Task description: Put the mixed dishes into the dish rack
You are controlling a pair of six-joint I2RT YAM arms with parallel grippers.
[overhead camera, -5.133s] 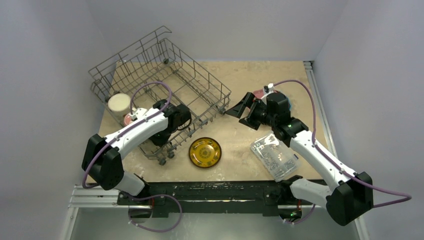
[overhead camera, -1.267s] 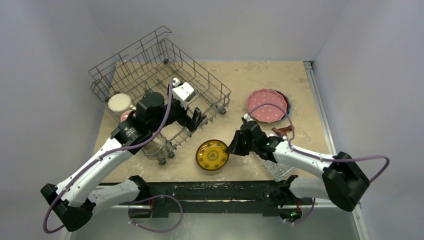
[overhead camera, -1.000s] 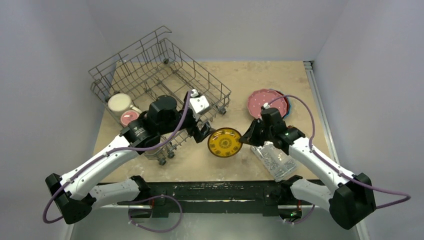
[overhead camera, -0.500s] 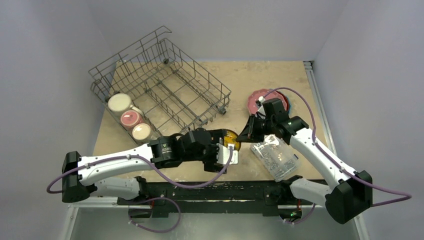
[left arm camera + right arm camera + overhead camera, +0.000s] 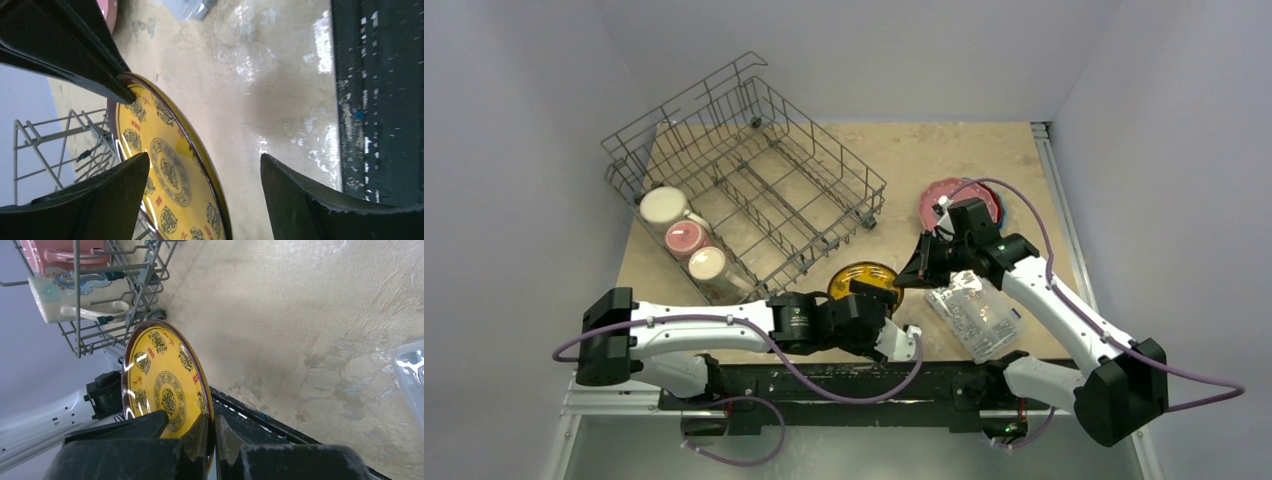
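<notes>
Ok so, biggest thing first: the beige desk point(image 5: 944, 150) carries everything. The grey wire dish rack point(image 5: 754, 175) sits skewed on its far-left part, with one corner pointing toward the middle. Most of the rack is bare wire. Three mugs point(image 5: 685, 237) stand in a row along its left edge: a cream one, a pink one, then another cream one.

Over on the near right there's a clear box point(image 5: 974, 312) of small metal bits, lying right by the right arm. Further back on the right is a pink dotted plate point(image 5: 932, 198), flat on the desk and half hidden behind that same arm.

Now the interesting bit. The yellow plate point(image 5: 864, 280) with the dark pattern is not in the rack. It's just off the rack's near corner, up on its edge rather than lying flat. The right pincer point(image 5: 210, 427) is clamped onto its rim, and the right wrist view shows one finger pressed on each face of the plate.

The left arm lies low along the near edge of the desk. The left pincer point(image 5: 202, 157) is spread wide, one finger on either side of the plate's lower part. Can't tell from these shots whether either finger actually touches it.
</notes>
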